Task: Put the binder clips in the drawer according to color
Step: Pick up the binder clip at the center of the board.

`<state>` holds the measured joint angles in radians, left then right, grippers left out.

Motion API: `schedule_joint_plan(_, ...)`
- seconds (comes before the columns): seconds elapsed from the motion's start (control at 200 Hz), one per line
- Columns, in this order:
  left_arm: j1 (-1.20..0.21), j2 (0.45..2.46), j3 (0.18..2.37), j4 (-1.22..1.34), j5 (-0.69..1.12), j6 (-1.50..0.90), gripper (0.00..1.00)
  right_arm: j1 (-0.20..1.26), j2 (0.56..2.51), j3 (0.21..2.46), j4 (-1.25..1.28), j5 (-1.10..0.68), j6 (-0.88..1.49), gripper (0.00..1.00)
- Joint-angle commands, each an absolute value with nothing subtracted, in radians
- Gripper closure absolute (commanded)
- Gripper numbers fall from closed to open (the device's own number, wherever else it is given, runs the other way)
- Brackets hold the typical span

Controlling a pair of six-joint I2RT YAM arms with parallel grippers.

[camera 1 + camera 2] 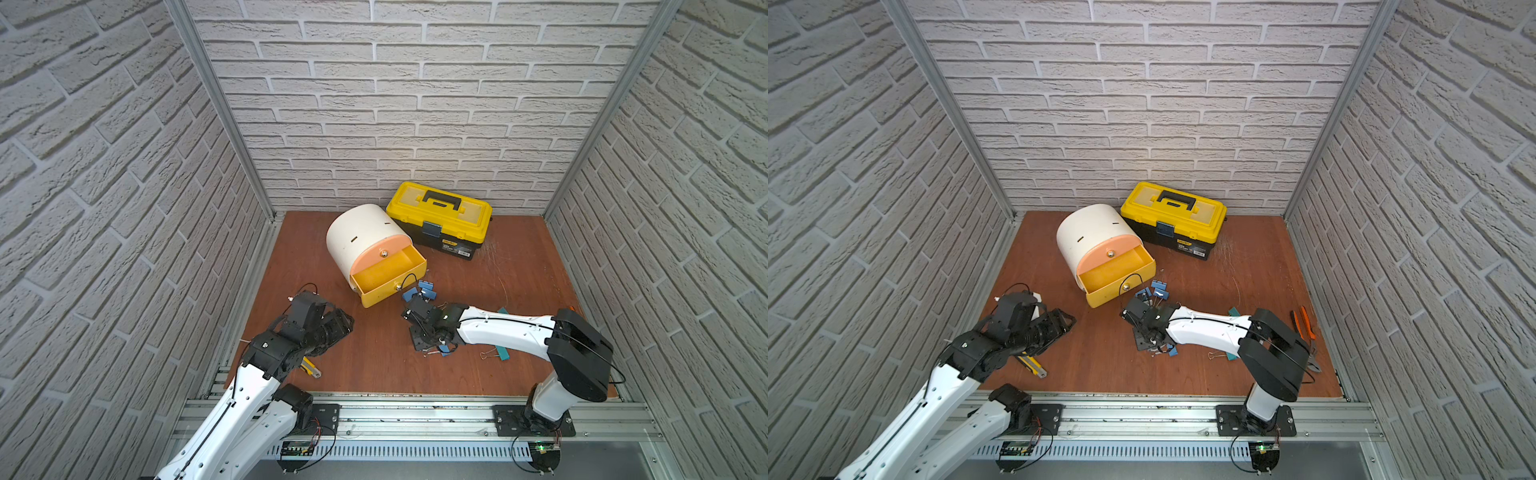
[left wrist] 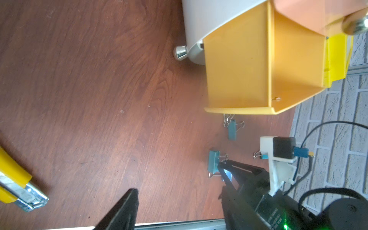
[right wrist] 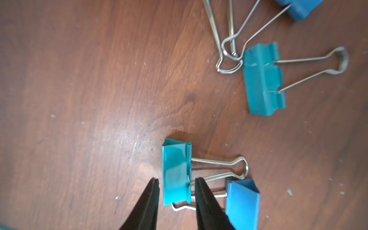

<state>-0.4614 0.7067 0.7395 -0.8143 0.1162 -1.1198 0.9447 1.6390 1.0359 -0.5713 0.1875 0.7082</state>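
Straddled teal binder clip (image 3: 175, 169) with right hand (image 3: 177, 180), fingertips parted either side, not yet pinching. Found it lying on counter (image 3: 79, 89), near open yellow drawer (image 1: 390, 293), long axis along the fingers, wire loops sideways. Held left hand (image 2: 177, 178) spread, empty, farther off.

A robotics lab test cell: brick-print wall panels (image 1: 415, 104) in aluminium framing (image 1: 221, 104) enclose a plywood board (image 1: 374, 365) behind an aluminium mounting rail (image 1: 415, 415).

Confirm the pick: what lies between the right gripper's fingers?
A teal clip, straddled by the right gripper, jaws not yet shut; shown in the right wrist view.
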Motion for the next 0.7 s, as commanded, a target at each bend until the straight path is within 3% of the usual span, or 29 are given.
schedule_joint_plan(0.0, -0.467, 0.753, 0.798, -0.785, 0.106, -1.088, 0.30, 0.954, 1.582, 1.023, -0.597, 0.221, 0.716, 0.68)
schedule_joint_plan(0.695, -0.468, 0.757, 0.803, -0.790, 0.109, -1.098, 0.30, 0.958, 1.772, 1.086, -0.565, 0.158, 0.689, 0.61)
